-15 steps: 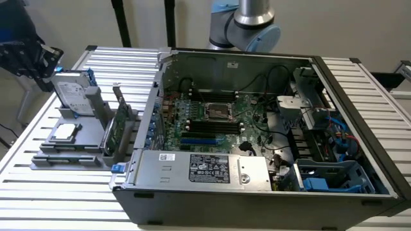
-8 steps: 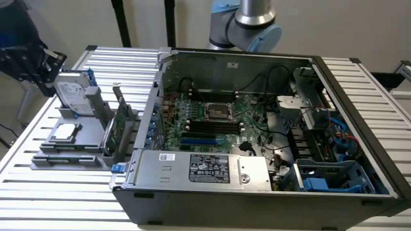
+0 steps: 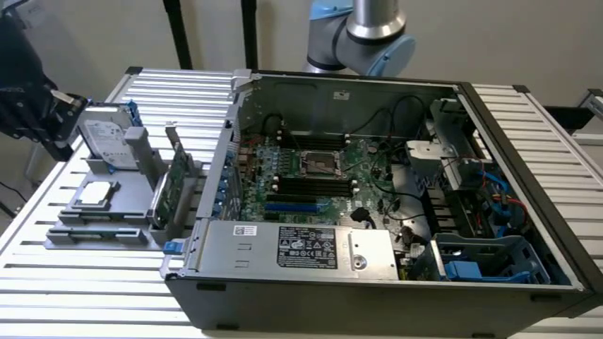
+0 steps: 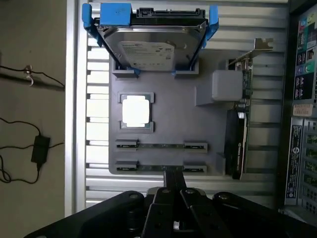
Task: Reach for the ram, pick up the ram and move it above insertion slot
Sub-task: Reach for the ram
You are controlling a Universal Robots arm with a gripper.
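Two rams stand edge-on as thin strips in the grey holder tray (image 4: 168, 119), one ram (image 4: 161, 146) farther from my fingers and the other ram (image 4: 148, 167) right by them. My gripper (image 4: 173, 182) hangs above the tray's edge, its black fingers pressed together and shut on nothing. In the exterior view the gripper (image 3: 42, 113) is a dark mass high at the far left, above the tray (image 3: 132, 191). The black insertion slots (image 3: 315, 185) lie on the motherboard inside the open computer case (image 3: 377, 282).
The tray also carries a silver hard drive (image 4: 148, 47) in blue brackets, a square processor (image 4: 135, 110) and an upright expansion card (image 4: 237, 134). The case wall (image 3: 212, 183) rises right beside the tray. Cables and a small black box (image 4: 39, 148) lie on the floor beyond the slatted table.
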